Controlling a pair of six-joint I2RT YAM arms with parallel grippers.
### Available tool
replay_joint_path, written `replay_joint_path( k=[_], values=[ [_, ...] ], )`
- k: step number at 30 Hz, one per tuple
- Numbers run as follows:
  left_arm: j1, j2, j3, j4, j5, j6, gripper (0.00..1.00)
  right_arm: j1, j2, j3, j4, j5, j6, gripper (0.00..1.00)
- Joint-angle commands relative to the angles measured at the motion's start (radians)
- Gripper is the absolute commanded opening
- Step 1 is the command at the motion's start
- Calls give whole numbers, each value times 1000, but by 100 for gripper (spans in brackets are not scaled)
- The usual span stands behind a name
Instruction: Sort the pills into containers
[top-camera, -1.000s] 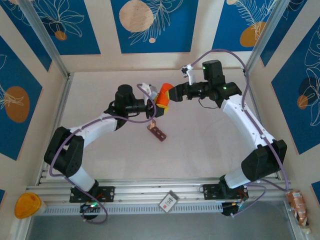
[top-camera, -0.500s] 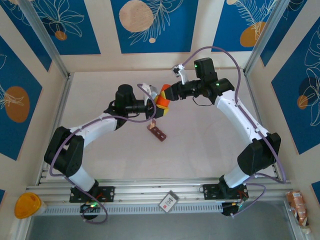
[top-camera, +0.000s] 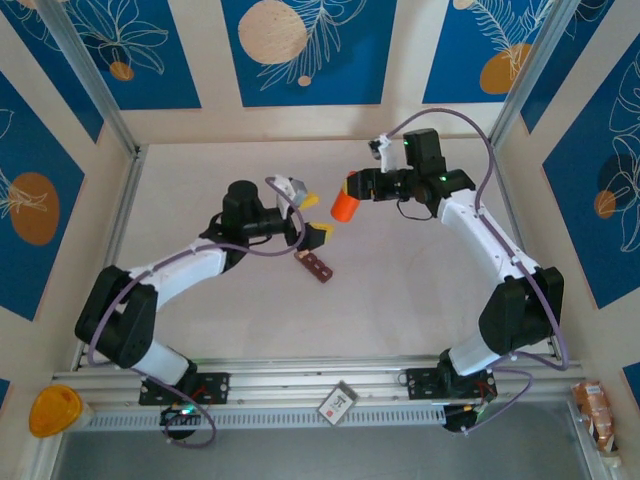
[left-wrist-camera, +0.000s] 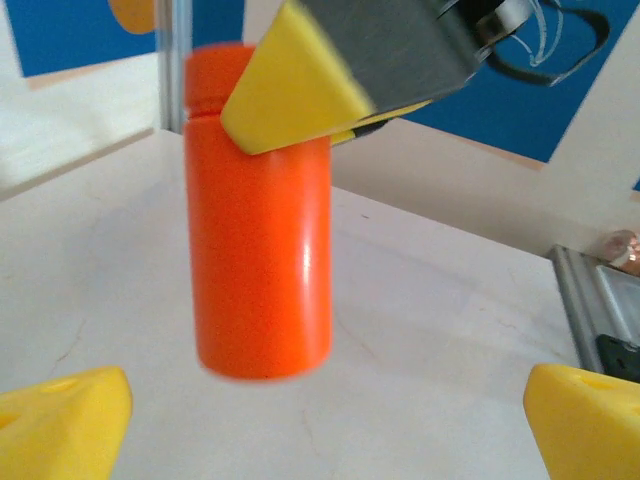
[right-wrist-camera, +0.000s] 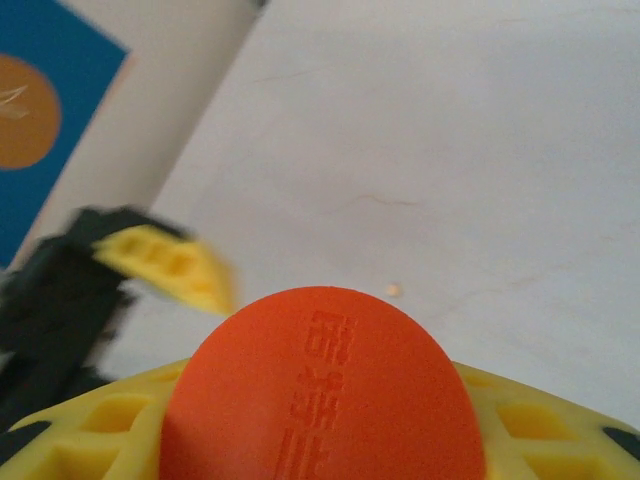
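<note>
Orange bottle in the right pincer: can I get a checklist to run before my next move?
1. Right pincer shut on orange bottle: ok.
2. Left pincer open, not touching the bottle: ok.
3. Containers lying on the table, apart from both pincers: ok.
4. Bottle opened for pouring: no.
5. What the compartments hold: cannot tell, too small.

Your left arm (top-camera: 175, 268) and right arm (top-camera: 490, 245) both had white link shells between bulky black joint housings, standing on black bases at the near rail. A lilac cable (top-camera: 440, 104) ran loosely along each arm. Small green lights (top-camera: 410, 135) glowed on the right arm's far joints. The left gripper (top-camera: 312, 218) had gridded yellow wedge fingers (left-wrist-camera: 62, 420). The right gripper (top-camera: 348, 198) had yellow gridded fingers (right-wrist-camera: 70, 415) with a honeycomb pattern.
</note>
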Motion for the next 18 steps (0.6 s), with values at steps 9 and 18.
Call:
replay_joint_path(
  k=[9, 18],
  values=[
    [18, -244, -133, -83, -336, 53, 100, 25, 15, -230, 291, 538, 105, 38],
    [20, -367, -216, -95, -493, 50, 100, 83, 185, -236, 404, 817, 128, 38]
  ],
)
